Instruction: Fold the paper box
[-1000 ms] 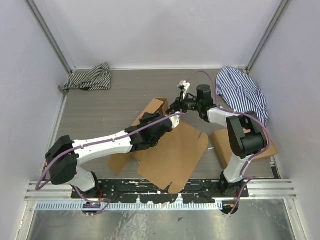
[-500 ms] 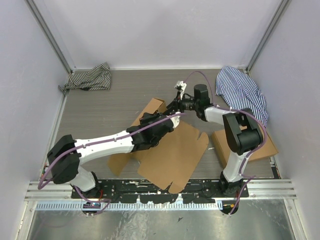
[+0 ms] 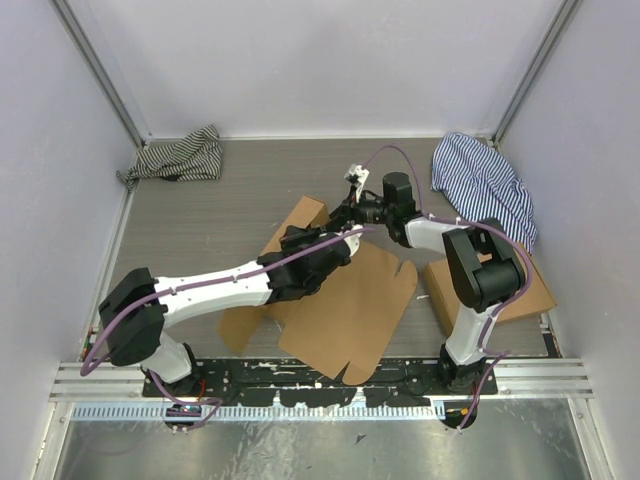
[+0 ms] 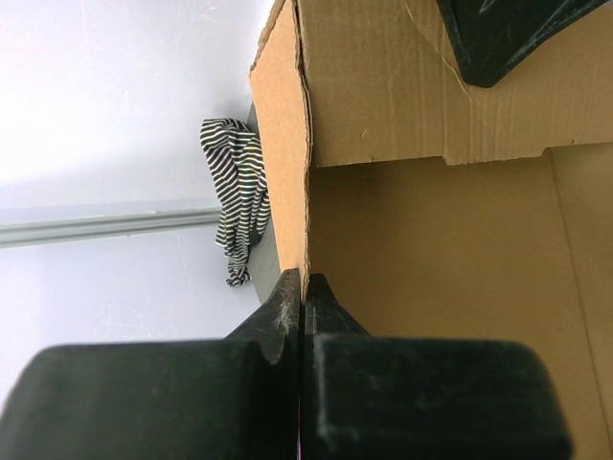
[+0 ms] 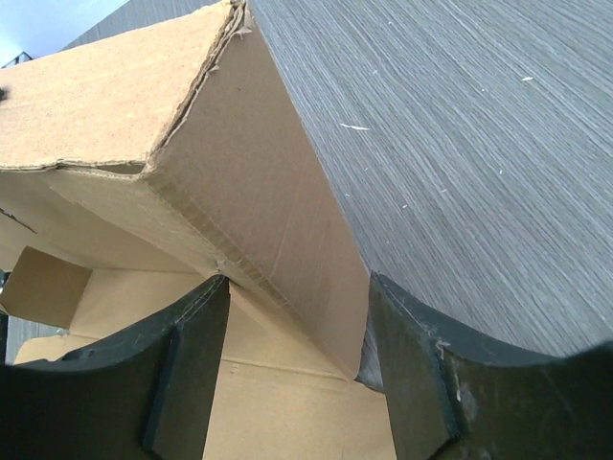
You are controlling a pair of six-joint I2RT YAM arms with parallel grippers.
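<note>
1 risk: the raised wall of the paper box (image 3: pixel 350 300), lying mid-table, may buckle off its crease if the right gripper (image 5: pixel 292 321), jaws apart astride it, closes askew; left gripper (image 4: pixel 305 287), arm stretched diagonally from the near edge, is clenched on an upright flap's edge.

From above, the left arm (image 3: pixel 215 287) hides the middle of the paper box (image 3: pixel 350 315); the right arm (image 3: pixel 482 270) covers part of the second cardboard box (image 3: pixel 535 297).
</note>
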